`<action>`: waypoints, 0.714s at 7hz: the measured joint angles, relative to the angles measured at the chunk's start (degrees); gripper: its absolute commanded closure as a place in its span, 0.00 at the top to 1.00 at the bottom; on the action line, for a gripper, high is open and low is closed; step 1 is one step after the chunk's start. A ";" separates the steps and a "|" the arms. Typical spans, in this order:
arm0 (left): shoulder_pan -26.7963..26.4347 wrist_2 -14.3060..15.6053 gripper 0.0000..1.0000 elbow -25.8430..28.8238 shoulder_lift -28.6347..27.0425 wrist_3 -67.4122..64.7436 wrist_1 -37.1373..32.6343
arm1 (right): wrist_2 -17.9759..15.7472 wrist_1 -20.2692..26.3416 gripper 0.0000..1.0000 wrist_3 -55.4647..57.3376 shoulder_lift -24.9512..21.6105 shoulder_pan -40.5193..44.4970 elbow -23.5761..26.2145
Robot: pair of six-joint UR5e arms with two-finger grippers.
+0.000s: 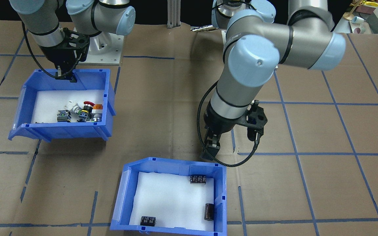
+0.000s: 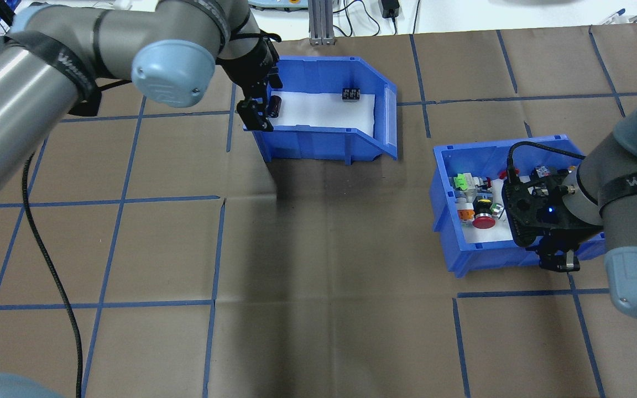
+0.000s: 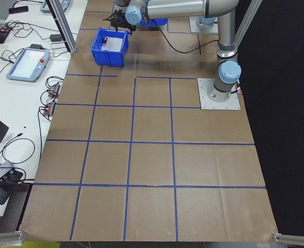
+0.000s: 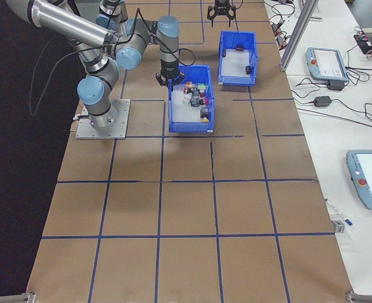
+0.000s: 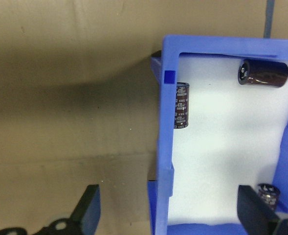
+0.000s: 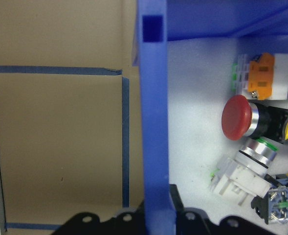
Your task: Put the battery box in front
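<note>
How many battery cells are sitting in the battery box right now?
3, all on the white foam in the battery box. From the front view: one cell by the back wall, one against the right wall, one at the front edge. None looks hidden.

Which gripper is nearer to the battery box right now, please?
Left. The left gripper straddles the back wall of the battery box; the right gripper is at the switch bin, well away.

— What sort of place are we in?
— A robotics lab, we'd say: arms bolted to a paper-covered worktop (image 4: 186,208) gridded with blue tape (image 4: 160,189), teach pendants (image 4: 326,62), cables and aluminium framing (image 3: 64,26) alongside.
</note>
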 measured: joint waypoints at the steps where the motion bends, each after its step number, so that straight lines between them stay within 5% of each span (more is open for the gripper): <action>1: 1.07 1.32 0.99 -0.30 4.21 11.05 -6.46 | 0.64 -0.26 0.01 2.84 -0.13 2.23 0.20; 3: 2.15 7.87 0.99 -0.67 10.69 34.26 -17.51 | 1.03 -0.94 0.01 10.85 0.15 9.15 0.27; 5: 3.16 9.97 0.99 -1.75 15.73 59.74 -20.23 | 0.98 -3.54 0.01 19.56 1.66 17.61 0.20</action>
